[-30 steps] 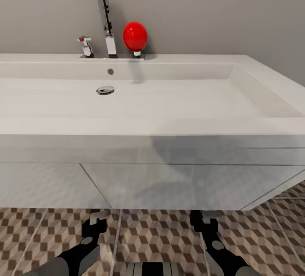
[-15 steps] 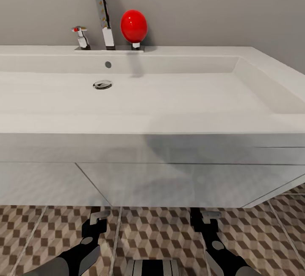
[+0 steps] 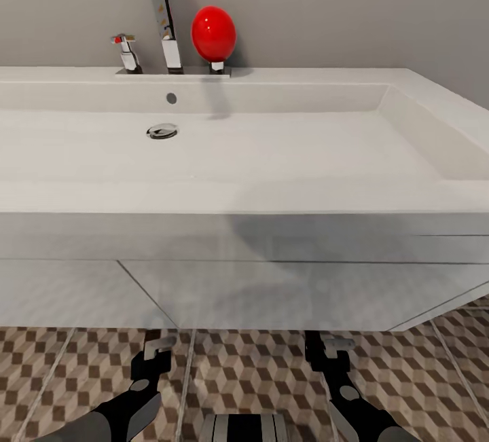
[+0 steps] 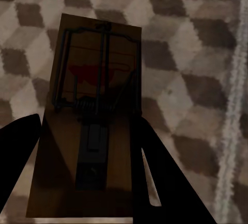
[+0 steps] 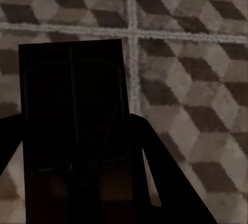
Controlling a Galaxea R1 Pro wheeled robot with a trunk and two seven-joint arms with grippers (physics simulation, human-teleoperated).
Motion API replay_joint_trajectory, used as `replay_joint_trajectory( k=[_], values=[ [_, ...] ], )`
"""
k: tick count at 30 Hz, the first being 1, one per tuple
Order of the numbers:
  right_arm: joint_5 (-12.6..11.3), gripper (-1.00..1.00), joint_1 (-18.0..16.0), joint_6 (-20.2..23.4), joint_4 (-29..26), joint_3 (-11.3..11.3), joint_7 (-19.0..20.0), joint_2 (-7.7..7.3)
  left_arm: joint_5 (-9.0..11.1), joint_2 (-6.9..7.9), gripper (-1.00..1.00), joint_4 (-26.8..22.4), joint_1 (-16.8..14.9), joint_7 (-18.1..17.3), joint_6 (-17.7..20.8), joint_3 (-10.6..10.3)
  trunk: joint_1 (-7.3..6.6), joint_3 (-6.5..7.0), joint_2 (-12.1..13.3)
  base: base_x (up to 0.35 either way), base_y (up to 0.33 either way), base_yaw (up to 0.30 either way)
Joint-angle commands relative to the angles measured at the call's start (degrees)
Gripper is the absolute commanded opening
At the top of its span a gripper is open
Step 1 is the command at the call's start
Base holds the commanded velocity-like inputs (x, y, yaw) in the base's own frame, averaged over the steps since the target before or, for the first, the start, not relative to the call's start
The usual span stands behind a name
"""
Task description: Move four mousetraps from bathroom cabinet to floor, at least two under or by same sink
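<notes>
White fills most of the head view: a wide sink (image 3: pixel 272 150) on a glossy vanity (image 3: pixel 285 292), with a chrome faucet (image 3: pixel 163 14) at about 11 o'clock and a red ball-shaped object (image 3: pixel 213 33) just beside it. Below, at 7 and 5 o'clock, the left gripper (image 3: pixel 157 347) and right gripper (image 3: pixel 327 347) reach under the vanity over the cube-patterned tiled floor (image 3: pixel 258 374). At the left wrist, a tan mousetrap (image 4: pixel 95 105) with dark wire and a red patch sits clamped between the dark fingers (image 4: pixel 165 177), above the tiles. At the right wrist, a second, heavily shadowed mousetrap (image 5: pixel 72 110) is likewise gripped between its fingers (image 5: pixel 165 172).
</notes>
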Motion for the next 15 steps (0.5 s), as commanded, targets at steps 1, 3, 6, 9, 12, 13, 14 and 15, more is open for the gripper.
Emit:
replay_joint_trajectory(
  k=[1, 3, 6, 9, 12, 13, 14, 15],
  values=[
    [-0.7, -1.0, 0.0, -0.2, 0.0, 0.5, -0.1, -0.04, 0.5, 0.06, -1.0, -0.1, 0.0, 0.5, -0.2, -0.5, -0.01, -0.04, 0.0, 0.0, 0.0, 0.0],
    [-0.7, -1.0, 0.0, -0.2, 0.0, 0.5, -0.1, -0.04, 0.5, 0.05, -1.0, -0.1, 0.0, 0.8, -0.2, -0.5, -0.01, -0.04, 0.0, 0.0, 0.0, 0.0],
    [-0.7, -1.0, 0.0, -0.2, 0.0, 0.5, -0.2, -0.04, 0.5, 0.03, -1.0, -0.1, 0.0, 0.9, -0.2, -0.5, -0.01, -0.04, 0.0, 0.0, 0.0, 0.0],
    [-0.7, -1.0, 0.0, -0.2, 0.0, 0.5, -0.1, -0.04, 0.5, 0.06, -1.0, -0.1, 0.0, 1.0, -0.2, -0.5, -0.01, -0.04, 0.0, 0.0, 0.0, 0.0],
    [-0.7, -1.0, 0.0, -0.2, 0.0, 0.5, 0.1, -0.04, 0.5, 0.05, -1.0, -0.1, 0.0, 1.0, -0.2, -0.5, -0.01, -0.04, 0.0, 0.0, 0.0, 0.0],
    [-0.7, -1.0, 0.0, -0.2, 0.0, 0.5, 0.1, -0.04, 0.5, 0.04, -1.0, -0.1, 0.0, 1.0, -0.2, -0.5, -0.01, -0.04, 0.0, 0.0, 0.0, 0.0],
    [-0.7, -1.0, 0.0, -0.2, 0.0, 0.5, 0.1, -0.04, 0.5, 0.04, -1.0, -0.1, 0.0, 1.0, -0.2, -0.5, -0.01, -0.04, 0.0, 0.0, 0.0, 0.0],
    [-0.7, -1.0, 0.0, -0.2, 0.0, 0.5, 0.1, -0.04, 0.5, 0.03, -1.0, -0.1, 0.0, 1.0, -0.2, -0.5, -0.01, -0.04, 0.0, 0.0, 0.0, 0.0]
  ],
)
